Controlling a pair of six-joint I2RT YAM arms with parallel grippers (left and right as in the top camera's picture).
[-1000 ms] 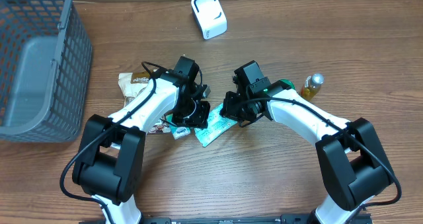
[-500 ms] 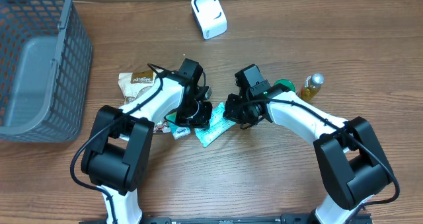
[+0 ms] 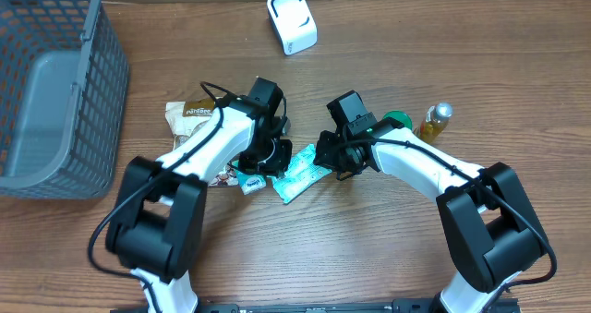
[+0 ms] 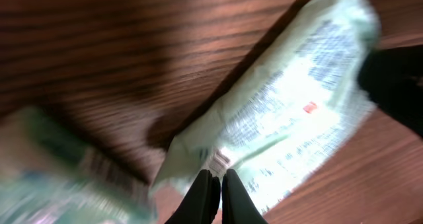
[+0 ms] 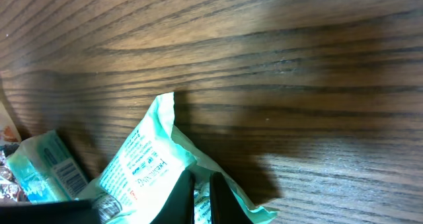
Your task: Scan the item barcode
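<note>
A mint-green printed packet (image 3: 297, 176) lies low over the wooden table between my two arms. My left gripper (image 3: 273, 156) is shut above its left end. In the left wrist view the black fingertips (image 4: 206, 184) hover over the packet (image 4: 297, 112) at its near corner. My right gripper (image 3: 329, 158) is nearly shut over the packet's right end. In the right wrist view its fingers (image 5: 182, 197) hover just over the crinkled edge of the packet (image 5: 142, 161), leaving only a thin slit between them. A white scanner (image 3: 292, 21) stands at the back of the table, apart from both arms.
A grey mesh basket (image 3: 55, 91) fills the far left. A brown snack pouch (image 3: 189, 114) and a small teal box (image 3: 247, 182) lie by the left arm. A green object (image 3: 399, 121) and a small yellow bottle (image 3: 434, 121) stand behind the right arm.
The left gripper has shifted slightly left and back, and more of the packet shows between the two grippers. The right arm has barely moved.
</note>
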